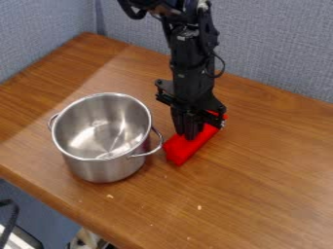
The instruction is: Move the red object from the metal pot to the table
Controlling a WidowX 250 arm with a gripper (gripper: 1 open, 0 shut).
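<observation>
The red object (184, 149) lies on the table (260, 185), just right of the metal pot (61, 121), with its near end almost touching the pot's wall. My gripper (190, 131) points straight down over the block's middle. Its dark fingers are at the middle of the red object. The block rests on the wood, angled toward the front left. The pot stands upright, and its inside shows only shiny steel.
A blue-grey wall runs behind the table. The table's front edge passes close below the pot, but its back left corner is well away from the pot. Bare wood stretches to the right and behind the arm (189, 49).
</observation>
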